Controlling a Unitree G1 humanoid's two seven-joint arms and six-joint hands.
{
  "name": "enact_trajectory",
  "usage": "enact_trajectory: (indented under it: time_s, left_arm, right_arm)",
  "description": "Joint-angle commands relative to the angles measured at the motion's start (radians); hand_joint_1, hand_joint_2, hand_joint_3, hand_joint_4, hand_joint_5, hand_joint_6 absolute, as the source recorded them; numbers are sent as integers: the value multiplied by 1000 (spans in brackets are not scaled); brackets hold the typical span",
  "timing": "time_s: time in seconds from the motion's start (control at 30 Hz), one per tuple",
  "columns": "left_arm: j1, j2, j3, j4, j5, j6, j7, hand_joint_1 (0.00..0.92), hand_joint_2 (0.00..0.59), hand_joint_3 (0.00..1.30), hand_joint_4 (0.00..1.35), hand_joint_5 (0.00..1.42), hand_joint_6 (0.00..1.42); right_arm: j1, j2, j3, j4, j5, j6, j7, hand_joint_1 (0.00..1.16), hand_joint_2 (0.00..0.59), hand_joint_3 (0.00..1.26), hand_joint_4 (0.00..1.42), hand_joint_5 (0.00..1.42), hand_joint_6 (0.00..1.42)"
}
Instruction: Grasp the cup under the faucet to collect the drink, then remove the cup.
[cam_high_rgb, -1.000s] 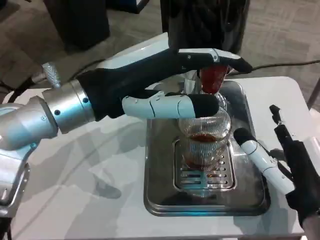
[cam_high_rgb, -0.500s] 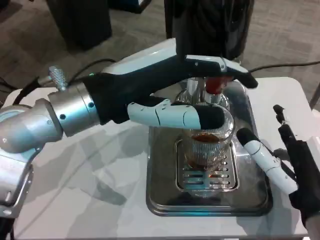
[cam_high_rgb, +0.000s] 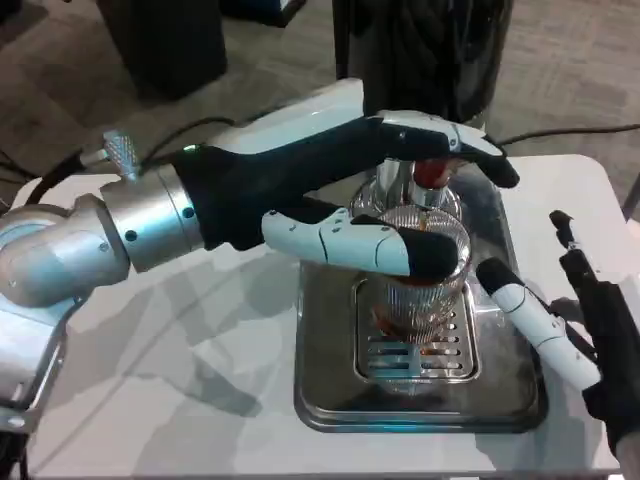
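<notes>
The white table (cam_high_rgb: 200, 400) spreads widest to the left of the steel drip tray (cam_high_rgb: 330, 390), where its top lies bare out to the rounded edge; to the right of the tray only a narrow strip of table shows before the edge. The dark dispenser body (cam_high_rgb: 420, 50) rises behind the tray and is cut off by the top of the picture. The tray's raised rim runs close along the table's near edge, and its slotted grate (cam_high_rgb: 420, 355) sits in the middle.

The left hand (cam_high_rgb: 340, 190) reaches in from the left across the tray's back half. Its fingers are spread above the ribbed glass cup (cam_high_rgb: 420, 275): one white-and-black finger (cam_high_rgb: 350, 240) passes over the cup's near side, others arch over the far side, and the cup is not held. The cup stands over the grate, directly below the faucet (cam_high_rgb: 400, 185), with dark drink visible through its lower wall. The arching fingers pass over the top of the faucet, and its red part (cam_high_rgb: 430, 172) shows below them; whether liquid is flowing cannot be told.

The right hand (cam_high_rgb: 580, 330) lies just right of the tray, fingers spread and holding nothing; the picture's right edge cuts it off.
</notes>
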Motion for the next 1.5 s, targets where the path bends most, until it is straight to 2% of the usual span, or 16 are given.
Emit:
enact_trajectory:
  time_s: [0.03,0.9,1.27,1.4,1.5]
  left_arm:
    - [18,17,-18,10,12,9,-26,30,100,330,197,184,77]
    - [24,19,38,-31,-65,60,-22,16,101,316,199,184,90]
    - [36,-12,82,-48,-131,95,9,1,103,288,189,206,114]
    - [41,-28,103,-57,-146,96,25,3,113,288,201,220,132]
    - [47,-38,123,-66,-162,96,44,5,118,291,210,238,144]
  right_arm:
    - [12,-5,4,-12,7,12,-6,0,61,15,2,49,249]
    - [-9,-1,90,-20,37,50,10,0,38,15,2,72,281]
    - [-4,-9,98,-23,40,54,11,0,91,15,2,75,282]
    - [-1,-12,96,-23,42,49,9,0,151,22,9,75,282]
    - [5,-15,94,-25,43,42,5,0,142,25,12,80,282]
